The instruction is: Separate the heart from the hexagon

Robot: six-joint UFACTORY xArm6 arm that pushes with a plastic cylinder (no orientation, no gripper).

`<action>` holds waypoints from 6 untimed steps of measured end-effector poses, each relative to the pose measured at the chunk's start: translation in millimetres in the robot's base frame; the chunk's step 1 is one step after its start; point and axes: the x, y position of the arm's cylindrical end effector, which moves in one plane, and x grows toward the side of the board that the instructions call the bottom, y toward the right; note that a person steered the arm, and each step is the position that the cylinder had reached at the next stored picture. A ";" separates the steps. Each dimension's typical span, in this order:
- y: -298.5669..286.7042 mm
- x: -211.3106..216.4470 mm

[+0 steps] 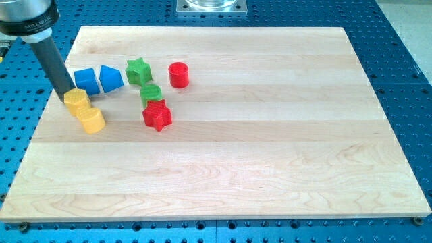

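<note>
- You are looking at a pale wooden worktop (pixel 256 169) lying on a blue perforated base (pixel 405 54), with all the blocks gathered toward the view's upper left.
- My tip (pixel 67 93) is sitting at the worktop's left edge area, touching or just above the upper-left side of the yellow hexagon; the dark rod is rising from there toward the view's top left.
- The yellow heart is lying just below and to the right of the yellow hexagon (pixel 90 120), and the two are touching, so you are seeing the task's pair not yet apart.
- A blue block (pixel 86 79) is sitting just above the yellow hexagon, and a second blue block (pixel 111 77) with sloping sides is resting just to its right.
- A green star (pixel 138 71) is lying to the right of the blue blocks, near the view's top.
- A red cylinder (pixel 178 74) is standing to the right of the green star, a little apart from it.
- A green round block (pixel 150 93) is sitting below the green star and is touching the top of a red star (pixel 157 115).
- This arm is carrying no jaws, only the rod, so you are getting no jaw state from this view.
</note>
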 end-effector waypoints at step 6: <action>-19.4 78.2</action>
